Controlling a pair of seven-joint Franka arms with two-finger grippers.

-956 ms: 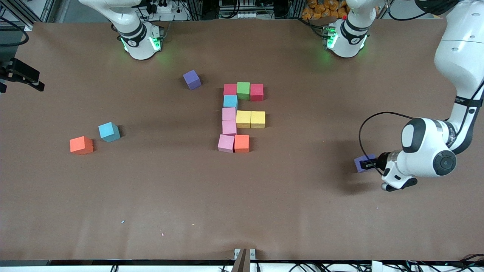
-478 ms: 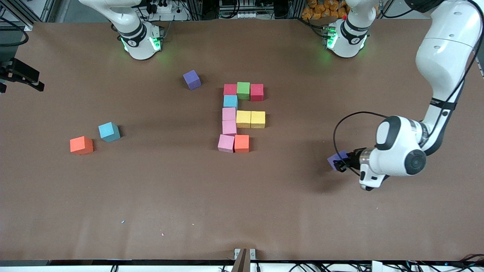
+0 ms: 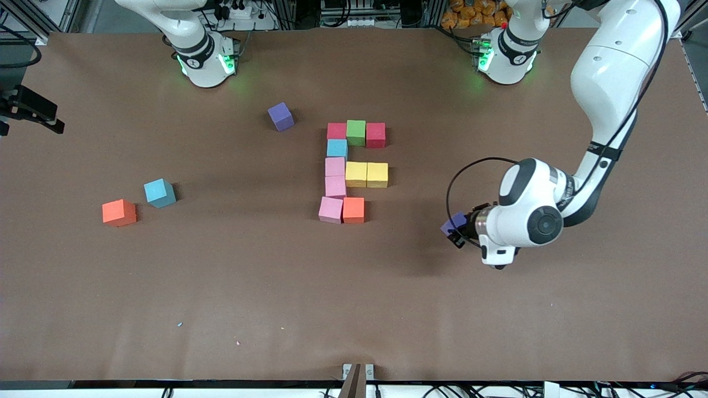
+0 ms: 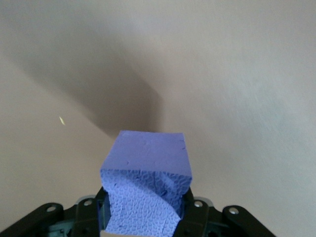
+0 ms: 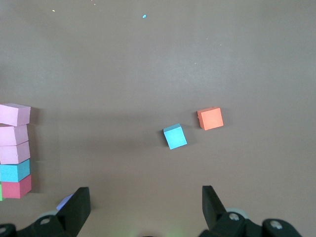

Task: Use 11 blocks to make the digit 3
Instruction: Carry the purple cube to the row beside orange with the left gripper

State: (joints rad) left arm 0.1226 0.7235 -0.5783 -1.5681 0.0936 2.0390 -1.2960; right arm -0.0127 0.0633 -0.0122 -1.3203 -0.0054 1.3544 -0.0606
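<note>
The left gripper (image 3: 457, 231) is closed on a purple block (image 3: 452, 224), pinching it between its two fingers, and holds it in the air over the brown table (image 3: 354, 309), toward the left arm's end. In the left wrist view the block (image 4: 146, 185) fills the space between the black fingers, and a dark shadow lies on the surface under it.

The right gripper (image 5: 144, 210) hangs high over the table with its fingers spread wide and nothing between them; this arm waits.

In the middle of the table ten blocks lie together. A red block (image 3: 336, 131), a green block (image 3: 356, 132) and a second red block (image 3: 375, 135) make a row. A light blue block (image 3: 337, 148) and two pink blocks (image 3: 335, 177) go down from it, with two yellow blocks (image 3: 366, 174) beside them. A third pink block (image 3: 331, 210) and an orange block (image 3: 353, 210) lie nearest to the front camera.

Another purple block (image 3: 281, 116) lies alone toward the right arm's base. A loose blue block (image 3: 160, 193) and a loose orange block (image 3: 119, 213) lie near each other toward the right arm's end.

The surface is matte brown with some small crumbs (image 3: 180, 324). Cables and metal frames stand along the table's edges.
</note>
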